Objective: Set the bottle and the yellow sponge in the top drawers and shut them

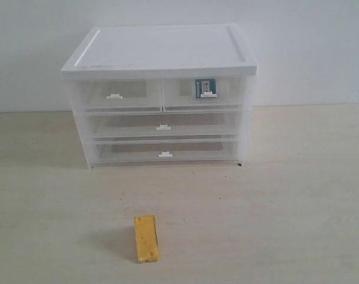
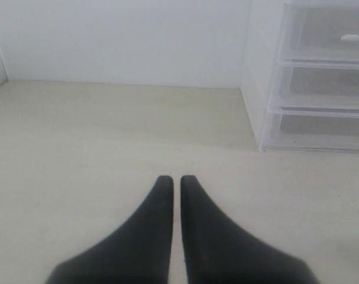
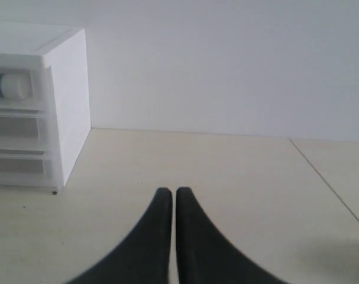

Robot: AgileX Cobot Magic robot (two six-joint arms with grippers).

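Left pincer [image 2: 176, 180] and right pincer [image 3: 169, 192] are each clenched fully, gripping nothing, above the counter [image 1: 285, 207]; yellow sponge [image 1: 146, 238] lies toward its front edge.

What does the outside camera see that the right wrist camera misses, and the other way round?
Only the exterior view shows the yellow sponge lying on the table in front of the cabinet, and the top left drawer. Only the right wrist view shows the right tool, shut and empty, and the cabinet's side wall. Both show the table, the cabinet and the bottle inside the top right drawer.
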